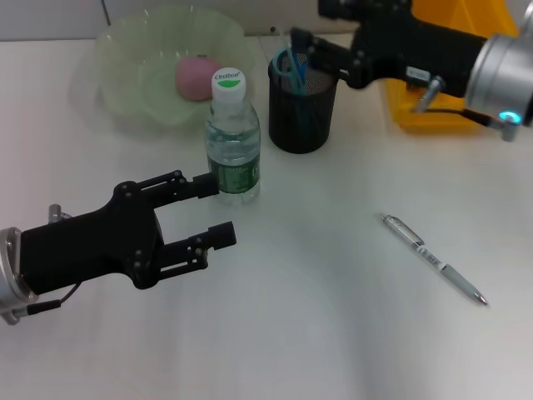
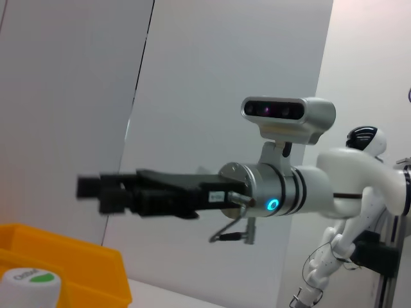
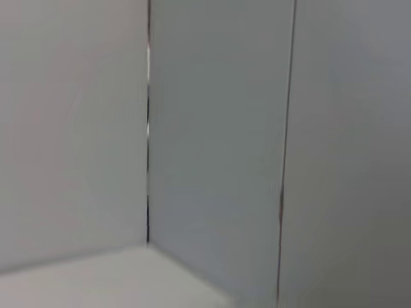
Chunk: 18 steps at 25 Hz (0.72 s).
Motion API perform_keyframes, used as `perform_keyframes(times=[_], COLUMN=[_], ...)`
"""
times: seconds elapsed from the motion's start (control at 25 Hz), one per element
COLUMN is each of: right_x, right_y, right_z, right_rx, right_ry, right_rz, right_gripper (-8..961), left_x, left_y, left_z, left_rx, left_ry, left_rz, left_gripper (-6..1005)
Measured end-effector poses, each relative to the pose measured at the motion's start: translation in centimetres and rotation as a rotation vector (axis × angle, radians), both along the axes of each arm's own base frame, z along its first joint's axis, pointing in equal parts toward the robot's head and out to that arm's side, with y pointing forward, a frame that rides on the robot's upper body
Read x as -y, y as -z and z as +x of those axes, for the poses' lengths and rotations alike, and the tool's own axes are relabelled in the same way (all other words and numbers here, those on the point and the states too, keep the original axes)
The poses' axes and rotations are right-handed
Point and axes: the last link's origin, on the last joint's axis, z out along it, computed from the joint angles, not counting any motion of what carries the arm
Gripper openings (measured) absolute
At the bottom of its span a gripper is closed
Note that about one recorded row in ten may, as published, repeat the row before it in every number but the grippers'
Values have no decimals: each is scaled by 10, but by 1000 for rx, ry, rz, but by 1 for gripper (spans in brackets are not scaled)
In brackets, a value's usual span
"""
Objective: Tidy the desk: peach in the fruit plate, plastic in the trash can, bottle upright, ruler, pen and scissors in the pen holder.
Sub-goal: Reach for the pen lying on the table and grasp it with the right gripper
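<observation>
The left pincer (image 1: 213,210) hovers well above the counter (image 1: 316,317) with its two black fingers spread wide and nothing between them. Its upper fingertip (image 1: 205,185) sits just beside the green label of the water bottle (image 1: 232,142); whether it touches the bottle cannot be told. The lower fingertip (image 1: 223,235) hangs over bare counter in front of the bottle.

The bottle stands upright, white cap on top, between the fruit plate (image 1: 125,83) and the pen holder (image 1: 302,107). The pale green, translucent plate lies behind the bottle toward the left, and the pink peach (image 1: 195,78) rests inside it.

The right pincer (image 1: 301,42) reaches in from the right, just above the rim of the black mesh pen holder. Its fingers are apart. In the left wrist view the same right pincer (image 2: 90,187) shows side-on and blurred, stretched out ahead of its silver wrist with a glowing blue ring. Blue scissors handles (image 1: 291,65) stick up inside the holder, directly beneath that pincer.

Behind the right arm sits a yellow bin (image 1: 454,92), also seen at the corner of the left wrist view (image 2: 77,269).

A silver pen (image 1: 433,258) lies flat on the counter, well apart from the holder, toward the front right.
</observation>
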Motion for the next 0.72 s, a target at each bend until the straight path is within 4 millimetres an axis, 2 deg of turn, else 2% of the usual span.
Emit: perform_keyframes(times=[0.32,0.4,0.52,0.72], right_x=[13,15,21,23], right_y=[-23,-26,-45,-61], right_z=[8,8,11,12], right_rx=[180,199,258,361], right_ry=[148,161,216,303], right_rz=[-260,-283,-341,-377], right_gripper=[553,553,554,555], left_x=[-3,-3,-4,-5], left_y=[-1,-2,-3,-3], left_z=[2,2,1,4], left_rx=[-4,-4,-2,-7], left_ry=[10,9,7,22], left_rz=[5,7,13,13], left_gripper=[682,682,681,682])
